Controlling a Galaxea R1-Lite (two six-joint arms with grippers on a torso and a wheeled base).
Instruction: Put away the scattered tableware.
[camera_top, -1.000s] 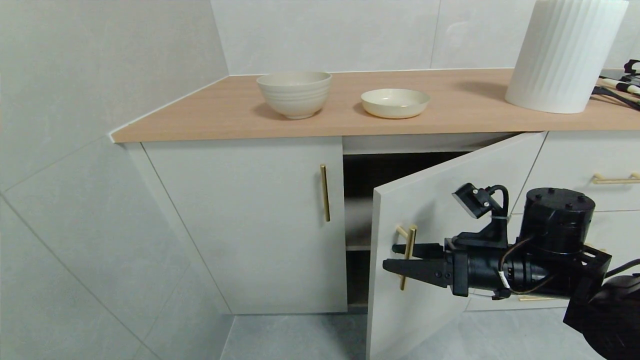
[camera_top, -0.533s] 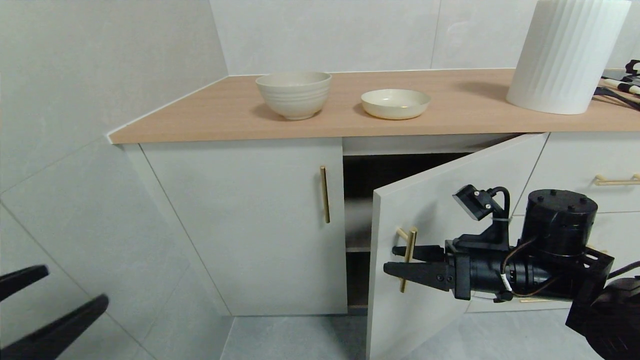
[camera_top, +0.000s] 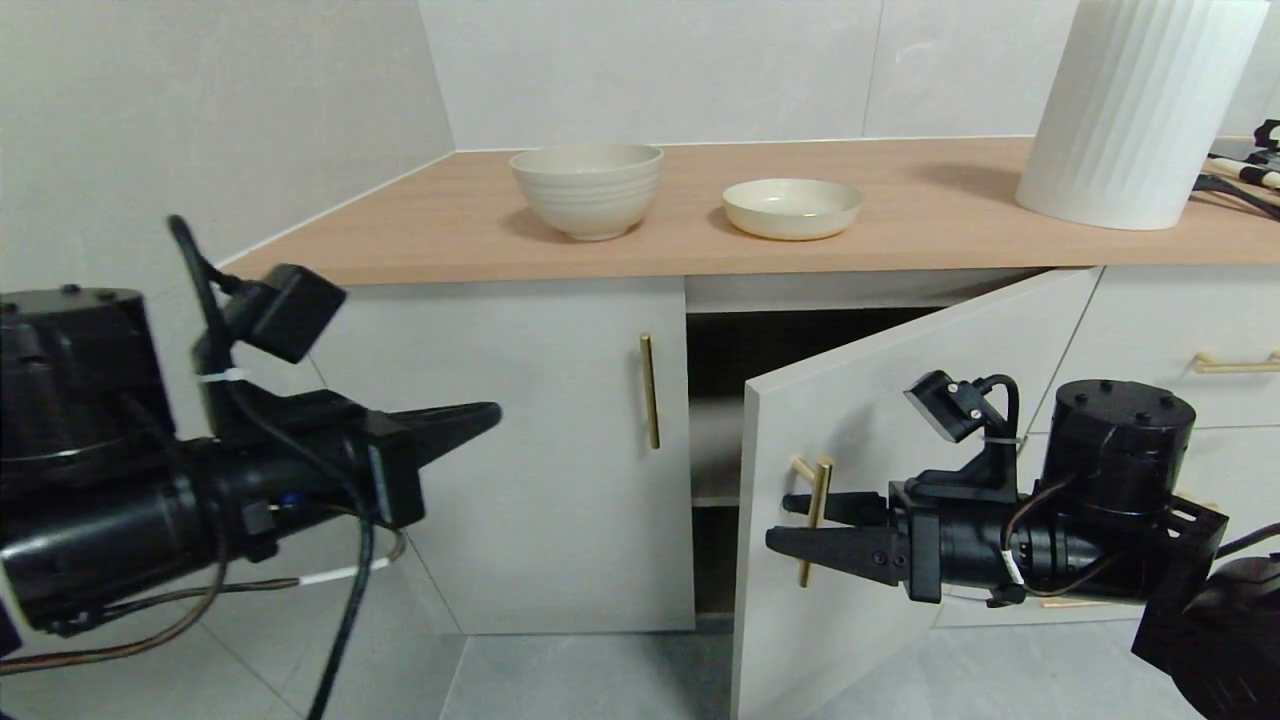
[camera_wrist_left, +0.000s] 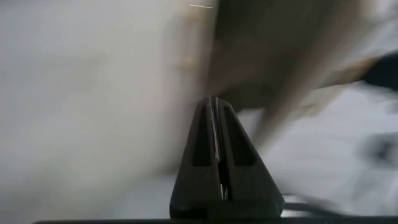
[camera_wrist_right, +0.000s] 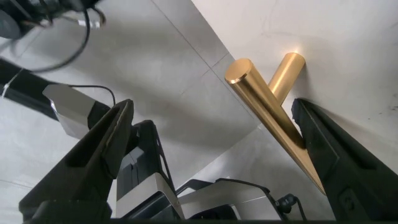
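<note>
Bowl (camera_top: 588, 188) and dish (camera_top: 791, 207) stand apart on the table (camera_top: 940, 225), above the cabinet (camera_top: 1150, 320). Right tool (camera_top: 785, 518), released, straddles the gold handle (camera_top: 820, 500) of the half-open door (camera_top: 880, 400), one finger on either side. Left tool (camera_top: 480, 415), clenched on nothing, hangs before the shut left door (camera_top: 540, 470).

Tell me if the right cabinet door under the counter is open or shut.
Open, partway. The door stands angled out from the cabinet front, exposing a shelf inside; the right gripper straddles its gold handle.
</note>
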